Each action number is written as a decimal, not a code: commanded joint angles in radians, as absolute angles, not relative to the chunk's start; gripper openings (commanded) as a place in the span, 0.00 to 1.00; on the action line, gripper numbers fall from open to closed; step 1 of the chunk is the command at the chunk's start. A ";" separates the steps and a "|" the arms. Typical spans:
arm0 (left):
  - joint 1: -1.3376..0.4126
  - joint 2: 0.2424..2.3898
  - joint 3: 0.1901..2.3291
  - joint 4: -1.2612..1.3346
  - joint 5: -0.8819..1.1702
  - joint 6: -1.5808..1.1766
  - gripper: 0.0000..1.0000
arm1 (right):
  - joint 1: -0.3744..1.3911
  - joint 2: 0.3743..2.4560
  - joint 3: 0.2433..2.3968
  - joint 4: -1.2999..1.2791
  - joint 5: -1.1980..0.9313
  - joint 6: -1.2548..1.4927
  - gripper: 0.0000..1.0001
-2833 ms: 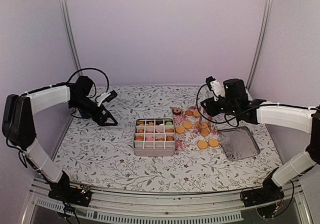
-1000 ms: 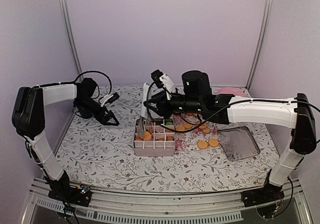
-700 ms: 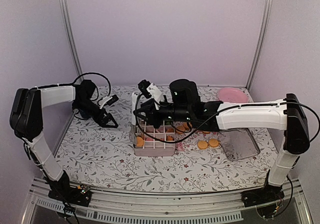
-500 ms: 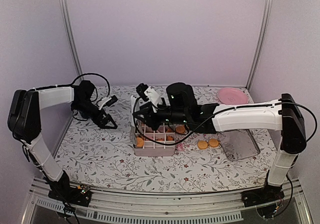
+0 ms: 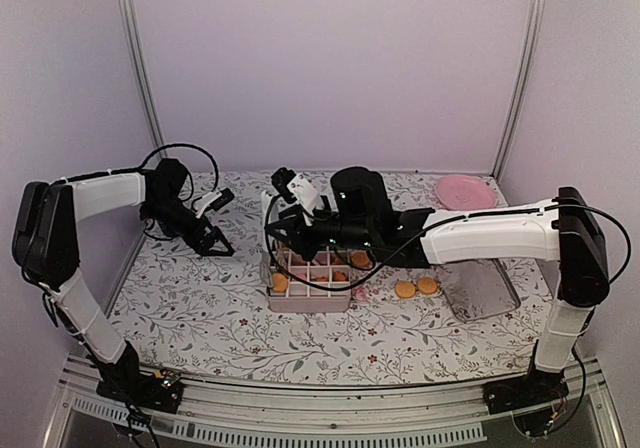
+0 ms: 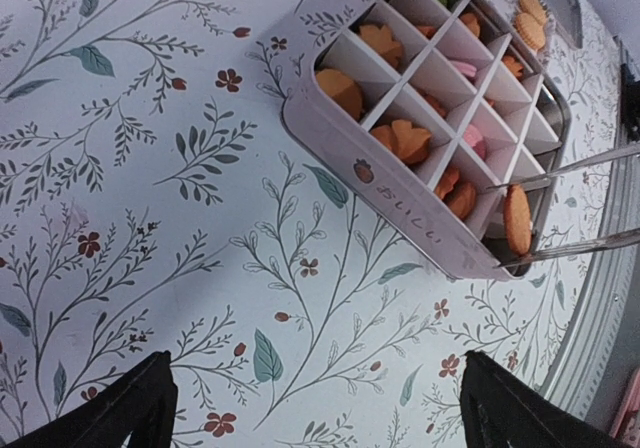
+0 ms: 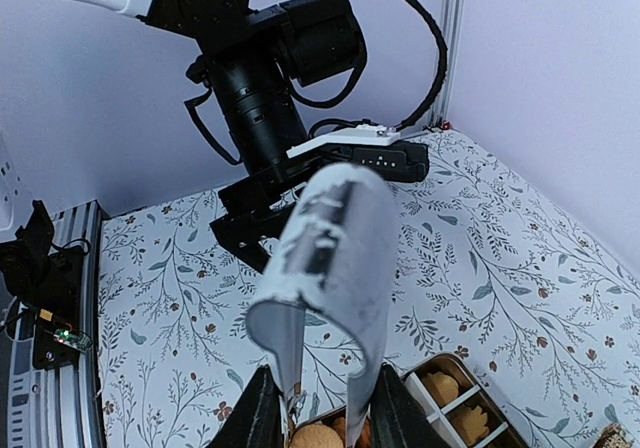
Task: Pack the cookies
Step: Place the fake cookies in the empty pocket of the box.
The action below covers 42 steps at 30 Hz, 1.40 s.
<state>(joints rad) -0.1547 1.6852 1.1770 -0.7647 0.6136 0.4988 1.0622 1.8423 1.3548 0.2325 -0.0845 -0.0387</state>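
Tongs [image 7: 335, 238] sit clamped in the right hand [image 7: 322, 408], fingers partly closed around the handles. Between the tips an orange cookie [image 6: 517, 219] stands on edge at the corner cell of the divided box [image 6: 385, 188]; whether it touches bottom, I can't tell. Left hand [image 5: 215, 226] hangs wide open with nothing in it, over the tabletop [image 6: 150, 218] left of the box. Packing looks well along: most cells show orange, pink or green discs, and a few are bare white. Not finished, though, because loose cookies [image 5: 405, 290] lie on the tabletop to the right of the box, waiting their turn.
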 commanded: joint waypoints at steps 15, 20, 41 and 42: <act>-0.145 1.651 1.164 -0.760 0.627 0.500 0.99 | 1.069 1.811 1.377 0.285 -0.149 -0.011 0.32; -0.144 1.650 1.164 -0.761 0.626 0.500 0.99 | 1.068 1.807 1.370 0.288 -0.156 -0.009 0.34; -0.144 1.648 1.172 -0.765 0.618 0.505 0.99 | 0.954 1.602 1.260 0.250 -0.036 -0.032 0.34; -0.144 1.648 1.173 -0.765 0.616 0.505 0.99 | 0.930 1.570 1.236 0.245 -0.029 -0.029 0.34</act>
<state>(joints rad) -0.1539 1.6810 1.1751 -0.7647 0.6151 0.4999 1.0164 1.7191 1.2976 0.2253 -0.0868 -0.0250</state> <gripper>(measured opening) 0.992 0.345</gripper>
